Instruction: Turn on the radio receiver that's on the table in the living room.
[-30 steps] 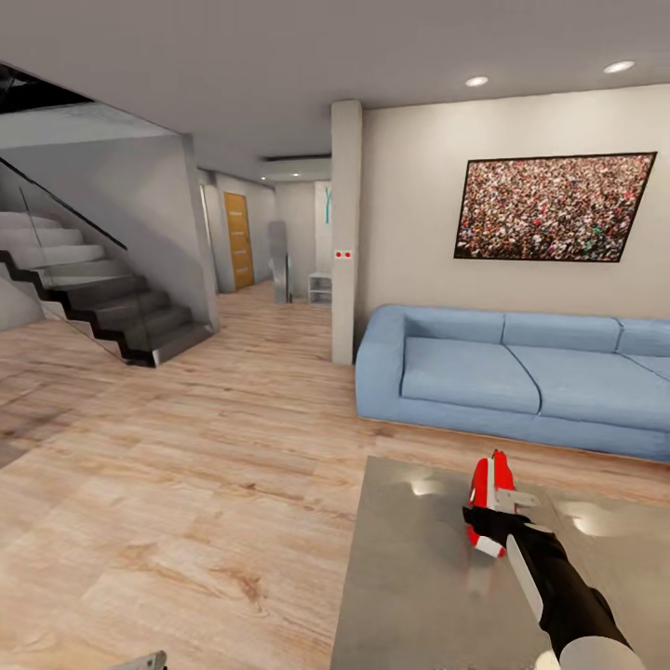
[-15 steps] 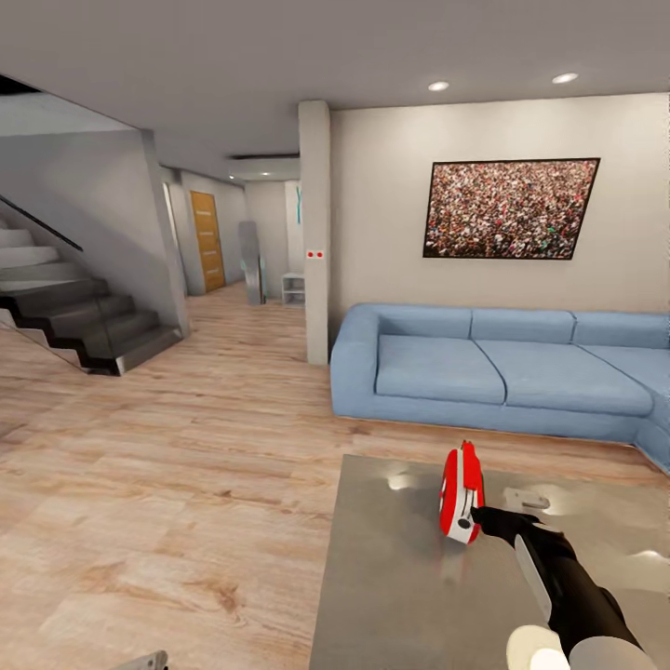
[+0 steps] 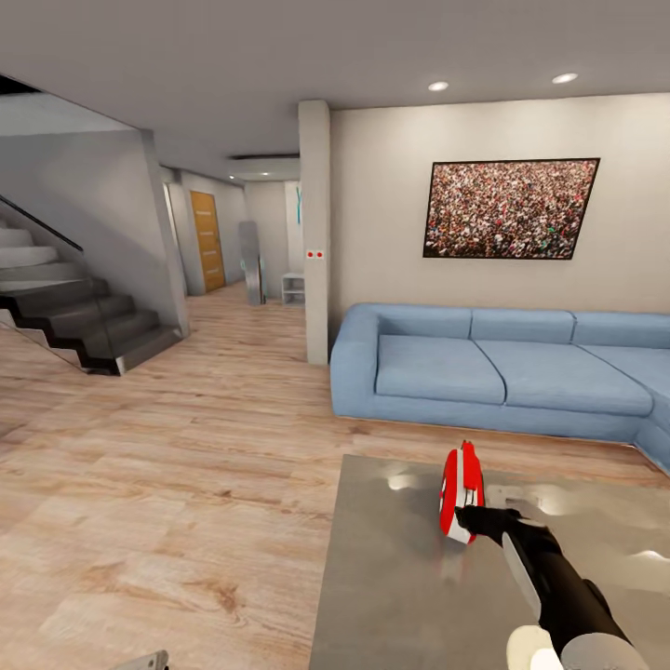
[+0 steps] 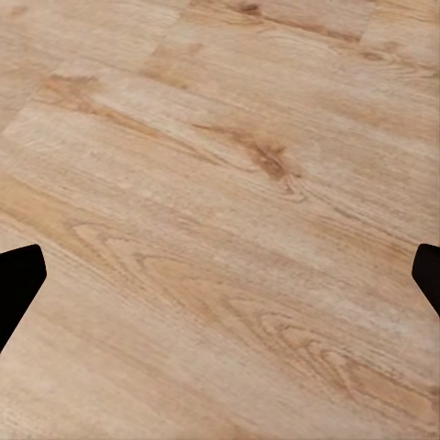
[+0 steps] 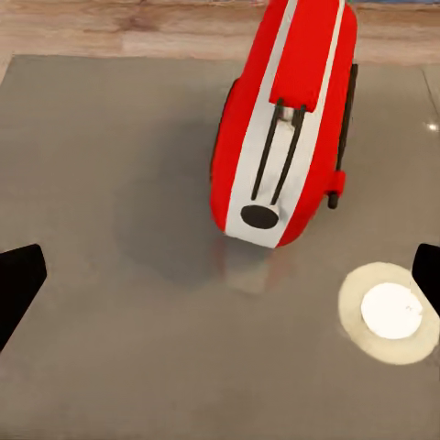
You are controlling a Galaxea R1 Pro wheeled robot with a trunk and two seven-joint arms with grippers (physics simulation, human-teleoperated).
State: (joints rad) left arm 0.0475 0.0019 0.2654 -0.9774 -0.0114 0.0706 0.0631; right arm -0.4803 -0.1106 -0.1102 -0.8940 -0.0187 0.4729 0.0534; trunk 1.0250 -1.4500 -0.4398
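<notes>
The right hand [image 3: 473, 517] hovers with fingers spread and empty just short of the small red rounded radio receiver with a white-grey band [image 3: 461, 491], which stands on the glossy grey rectangular counter [image 3: 409, 596]. I judge the approach step is in hand; next the hand must press the receiver's switch. Beyond lie a blue sofa [image 3: 502, 377] and light wood plank floor [image 3: 167, 484]; the left hand [image 4: 220, 275] hangs splayed over that floor.

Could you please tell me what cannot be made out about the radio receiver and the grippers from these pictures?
- Radio receiver: its dialled face is edge-on in the head view, and whether it is on cannot be told.
- Right gripper: the wrist view cuts off its fingertips.
- Left gripper: fingertips cut off by the wrist view's edges.
</notes>
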